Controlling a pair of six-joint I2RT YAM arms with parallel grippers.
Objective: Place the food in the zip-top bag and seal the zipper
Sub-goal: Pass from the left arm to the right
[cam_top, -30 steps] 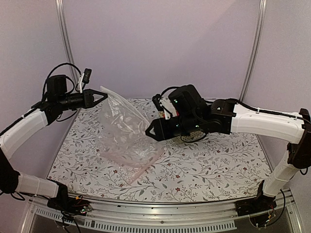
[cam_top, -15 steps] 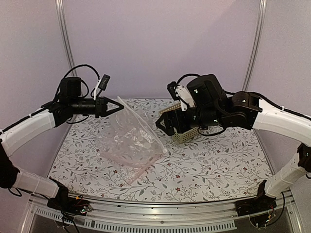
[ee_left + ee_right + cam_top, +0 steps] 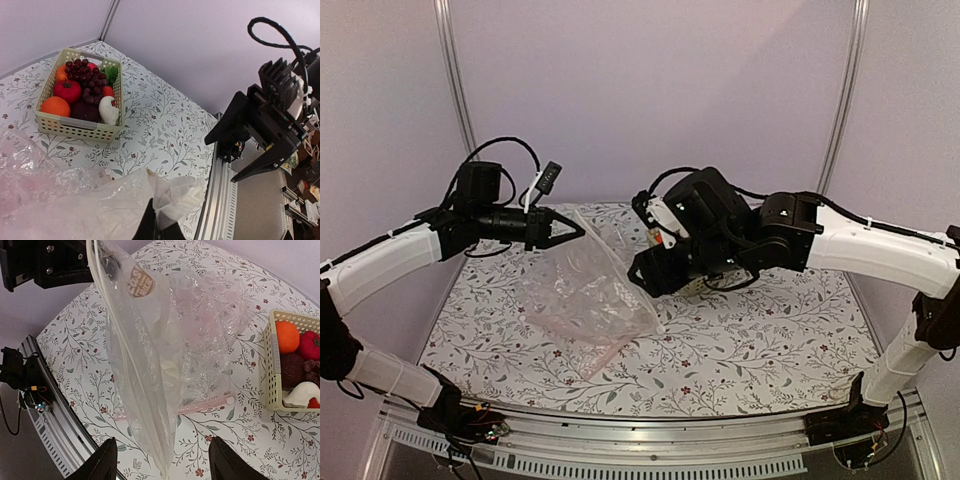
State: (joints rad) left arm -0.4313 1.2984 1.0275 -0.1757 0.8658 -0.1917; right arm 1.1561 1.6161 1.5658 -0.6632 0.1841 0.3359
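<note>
The left gripper (image 3: 576, 230) is clamping one corner of the large clear crinkled zip-top bag (image 3: 150, 355), holding that end above the floral-patterned table (image 3: 770, 340). The bag is showing faint white dots, and its narrow pale-pink zipper strip (image 3: 200, 405) is lying on the table. The right gripper (image 3: 164, 447) is standing with jaws apart and empty beside the bag. The dark purple toy grapes (image 3: 85, 75) and round red fruit (image 3: 67, 91) are sitting in the pale slatted plastic basket (image 3: 75, 125).

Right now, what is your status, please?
Left gripper shut on bag edge. Right gripper open near bag. Grapes and red fruit in basket.
</note>
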